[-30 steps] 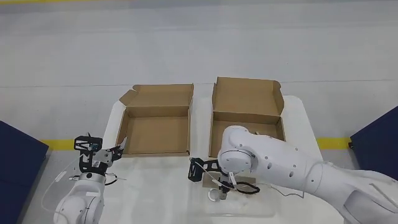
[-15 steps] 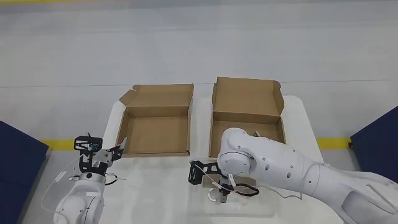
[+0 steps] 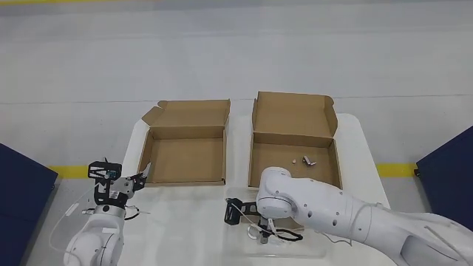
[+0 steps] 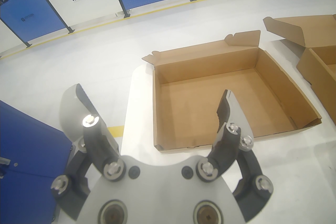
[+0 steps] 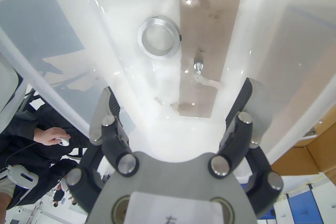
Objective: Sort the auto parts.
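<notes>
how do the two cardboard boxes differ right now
The left box has a bare floor; the right box holds a few small parts. The left box's near wall shows fully; the right box's is partly hidden behind the right arm. Both are brown cardboard, lids open.

The left hand (image 4: 153,95) is held well above table height at the robot's left side, fingers spread wide. The right hand (image 5: 178,89) points downward, fingers apart, its arm (image 3: 332,207) bent inward.

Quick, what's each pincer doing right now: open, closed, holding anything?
Left pincer: open, holding nothing.
Right pincer: open, holding nothing, poised over the silver metal ring in the clear plastic bin.
</notes>
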